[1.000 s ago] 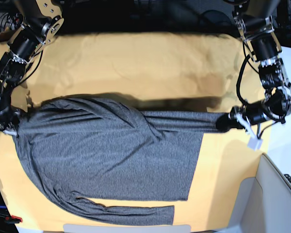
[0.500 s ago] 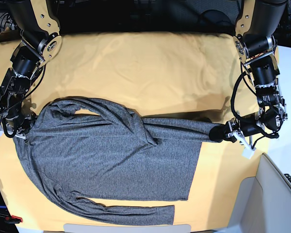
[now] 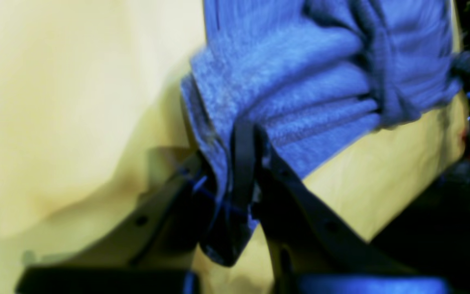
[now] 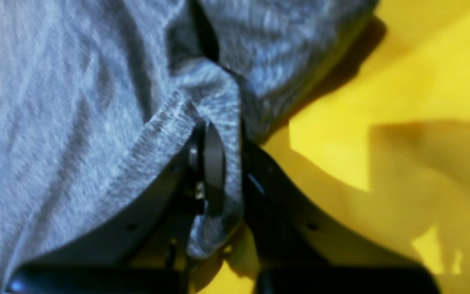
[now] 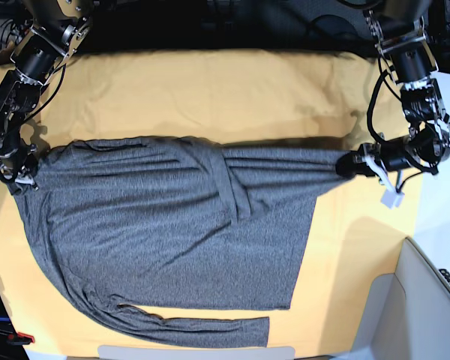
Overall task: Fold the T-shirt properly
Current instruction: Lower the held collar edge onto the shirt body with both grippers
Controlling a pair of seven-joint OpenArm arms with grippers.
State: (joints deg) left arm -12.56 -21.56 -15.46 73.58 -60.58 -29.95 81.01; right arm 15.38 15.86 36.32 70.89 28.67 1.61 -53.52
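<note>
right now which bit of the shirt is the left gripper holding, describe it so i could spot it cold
Start from the yellow-orange table cloth and the dark grey T-shirt spread across it. Follow the shirt's upper edge to the base view's right, where the far corner of the bottom hem stretches out sideways. Its bunched tip is pinched in the shut left gripper, unlike the sleeve that lies loose along the near edge.

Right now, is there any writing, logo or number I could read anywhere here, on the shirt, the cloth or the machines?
None can be read.
T-shirt: plain heathered grey, no print.
Table cloth: plain yellow-orange, no marks.
Small white tag hanging by the left gripper: too small to tell whether it carries text.
</note>
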